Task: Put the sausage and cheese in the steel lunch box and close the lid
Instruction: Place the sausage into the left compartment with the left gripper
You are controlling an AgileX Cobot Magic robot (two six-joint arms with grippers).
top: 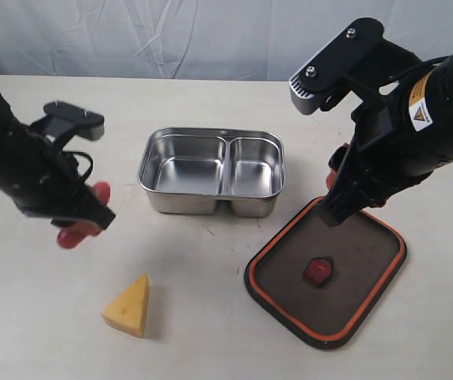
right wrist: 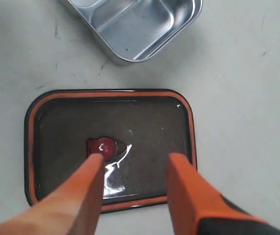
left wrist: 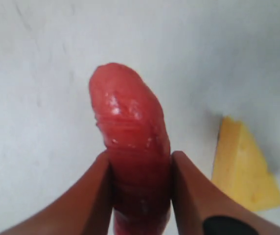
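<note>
Counter (top: 44, 348): pale beige and matte, with a few small dark scuffs near the middle.
Sausage (left wrist: 132, 161): red and ridged, clamped between the two fingers of the left claw, its rounded end sticking out past the fingertips. It is at the left of the counter, left of the lunch box and farther off than the cheese.
Cheese (top: 129, 306): yellow-orange wedge lying flat on the counter at the near left, point toward the far side, well apart from the lunch box.
Steel lunch box (top: 180, 202): shiny, uncovered, near the middle of the counter toward the far side. The larger compartment is on the left, the smaller on the right, and both show bare steel.
Lid (top: 361, 305): dark with an orange rim seal, lying flat on the counter to the near right of the lunch box and apart from it.
Valve (top: 318, 270): small and red, at the lid's centre.
Left claw (left wrist: 141, 159): narrowed onto the sausage, gripping it from both sides.
Right claw (right wrist: 137, 161): fingers partly open, gripping nothing, poised over the lid.
Backdrop (top: 171, 32): wrinkled grey-white sheet along the counter's far edge.
</note>
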